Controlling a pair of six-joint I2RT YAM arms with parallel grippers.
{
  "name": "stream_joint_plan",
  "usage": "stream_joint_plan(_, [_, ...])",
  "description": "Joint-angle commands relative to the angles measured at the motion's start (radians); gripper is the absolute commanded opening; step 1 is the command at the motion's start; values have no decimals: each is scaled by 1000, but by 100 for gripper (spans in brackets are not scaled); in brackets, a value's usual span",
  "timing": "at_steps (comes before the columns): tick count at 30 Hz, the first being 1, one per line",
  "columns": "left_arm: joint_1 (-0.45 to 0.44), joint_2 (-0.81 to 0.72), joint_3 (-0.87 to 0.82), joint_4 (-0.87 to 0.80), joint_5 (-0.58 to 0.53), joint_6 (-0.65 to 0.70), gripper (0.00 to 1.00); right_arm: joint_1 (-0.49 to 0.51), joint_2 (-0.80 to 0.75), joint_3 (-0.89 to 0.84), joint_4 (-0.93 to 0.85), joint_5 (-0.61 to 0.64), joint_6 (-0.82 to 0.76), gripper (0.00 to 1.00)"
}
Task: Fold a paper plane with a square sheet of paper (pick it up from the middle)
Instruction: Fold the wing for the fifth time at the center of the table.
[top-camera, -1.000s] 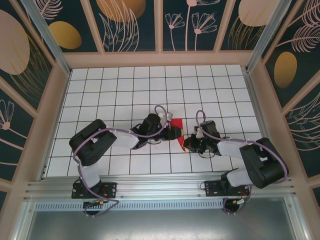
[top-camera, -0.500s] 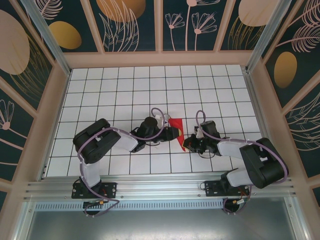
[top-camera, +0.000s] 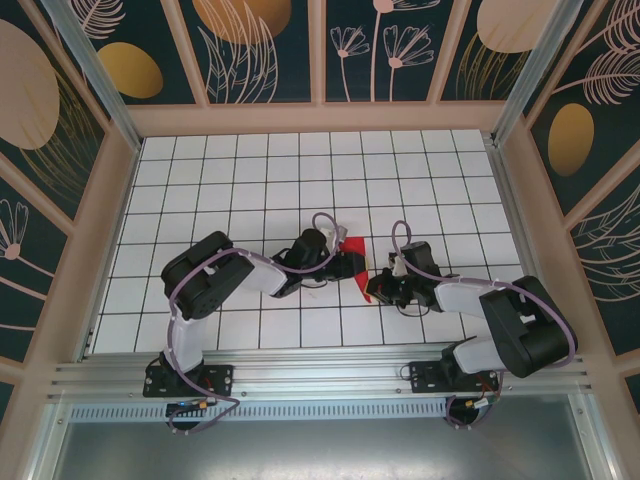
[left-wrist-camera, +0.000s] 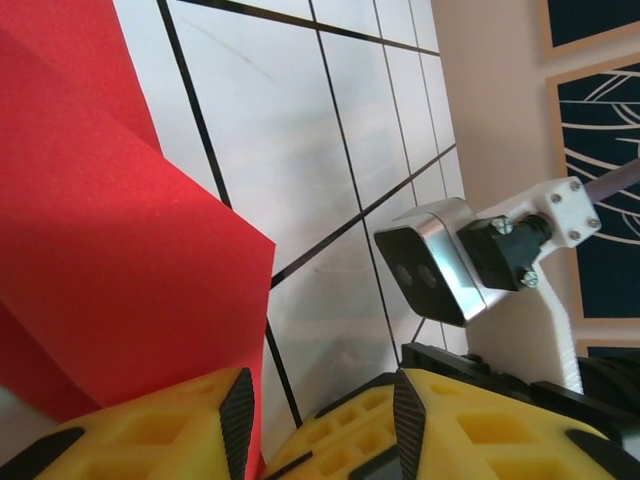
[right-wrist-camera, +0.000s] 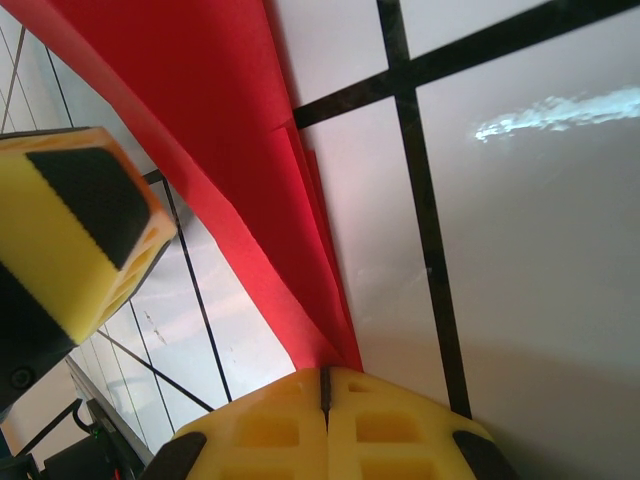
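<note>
Right pincer (right-wrist-camera: 325, 385) is pressing its two yellow fingers flat together, no gap showing along the seam between them. A narrow, layered tip of the thin, bright red paper (right-wrist-camera: 200, 120), creased into angled flaps, is running straight into that seam, so this pincer is pinching the red paper by that tip. From above, the red paper (top-camera: 357, 246) is lying between the two pincers, with the right pincer (top-camera: 372, 290) sitting at its near corner on the right arm's side. It is resting on the white tiled tabletop with black grid lines (top-camera: 250, 180). On the red paper's other side, the left pincer (left-wrist-camera: 320, 410) is standing with its yellow fingers clearly apart. One finger (left-wrist-camera: 150, 435) is lying against the paper's edge, the other is over bare tile just beside it, and nothing is being clamped between them. Past the red paper from there, a silver camera on a white bracket (left-wrist-camera: 435, 260) is showing close by on the right wrist.
</note>
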Motion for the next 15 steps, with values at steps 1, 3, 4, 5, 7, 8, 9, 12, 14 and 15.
stream_joint_plan(1, [9,35,38,-40,-20,36,43,-1,34,-51,-178,130,-23,5])
stream_joint_plan(3, [8,47,59,-78,-39,49,43,-1,34,-54,-177,129,-23,4])
stream_joint_plan(4, [11,48,69,-104,-52,59,43,-1,34,-55,-179,129,-23,4])
stream_joint_plan(5, [11,49,81,-137,-69,70,43,-1,35,-56,-181,130,-24,4])
stream_joint_plan(7, [15,52,100,-184,-93,82,43,-1,34,-55,-185,131,-27,4])
stream_joint_plan(8, [16,52,107,-202,-102,88,44,-1,33,-56,-187,131,-26,5])
stream_joint_plan(9, [19,53,113,-220,-110,91,43,-1,32,-56,-188,131,-28,5])
stream_joint_plan(12, [26,64,152,-278,-131,105,44,-1,28,-57,-191,131,-29,5])
stream_joint_plan(14, [31,70,162,-289,-133,112,43,-1,27,-60,-190,130,-31,5])
stream_joint_plan(15, [35,75,164,-286,-130,113,43,-1,26,-60,-193,130,-32,4])
